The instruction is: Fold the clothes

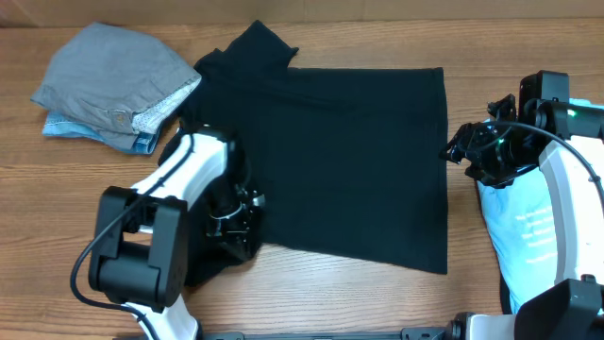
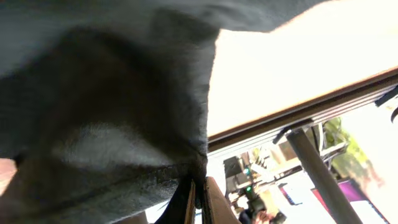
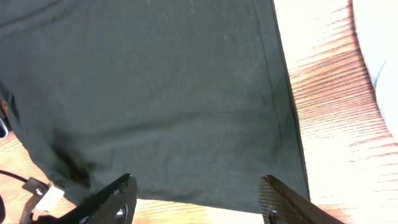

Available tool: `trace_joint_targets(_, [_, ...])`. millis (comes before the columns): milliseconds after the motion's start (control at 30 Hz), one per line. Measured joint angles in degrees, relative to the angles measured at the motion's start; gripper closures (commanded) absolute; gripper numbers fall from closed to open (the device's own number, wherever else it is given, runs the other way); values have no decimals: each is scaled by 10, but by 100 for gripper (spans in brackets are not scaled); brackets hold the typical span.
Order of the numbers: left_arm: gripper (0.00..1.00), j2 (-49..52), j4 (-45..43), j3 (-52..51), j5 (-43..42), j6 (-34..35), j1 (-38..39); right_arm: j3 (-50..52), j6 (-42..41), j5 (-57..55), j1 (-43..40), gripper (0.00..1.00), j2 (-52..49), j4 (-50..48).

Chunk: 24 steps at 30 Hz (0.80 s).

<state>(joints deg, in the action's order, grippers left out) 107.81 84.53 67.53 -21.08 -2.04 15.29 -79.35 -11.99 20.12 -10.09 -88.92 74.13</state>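
The black T-shirt (image 1: 349, 161) lies spread on the wooden table, hem to the right, one sleeve up at the back. My left gripper (image 1: 236, 222) is at the shirt's lower left corner, shut on the black cloth; in the left wrist view the cloth (image 2: 106, 118) hangs from the closed fingers (image 2: 199, 199). My right gripper (image 1: 458, 151) is open beside the shirt's right hem; in the right wrist view its fingers (image 3: 196, 190) are spread wide over the hem edge (image 3: 186, 124). A light blue T-shirt with white print (image 1: 528, 227) lies under the right arm.
A folded pile of grey and light blue clothes (image 1: 118, 85) sits at the back left. Bare wood table (image 1: 311, 293) shows along the front edge and at the far right back.
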Motion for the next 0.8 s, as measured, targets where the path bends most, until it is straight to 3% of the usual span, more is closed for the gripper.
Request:
trace_joint_targets(133, [90,0,8,0,-2,10,37,0,0,-4,0,33,0,0])
trace_joint_targets(267, [66,0,10,0,-3,25,72,0,0,-7,0,33,0,0])
trace_joint_targets(533, [69,0,10,0,-6,52,87,0,0,-9,0,25,0,-4])
trace_joint_targets(800, [53,0,-36,15,55,104,4,3,-3,-10,0,18,0,-47])
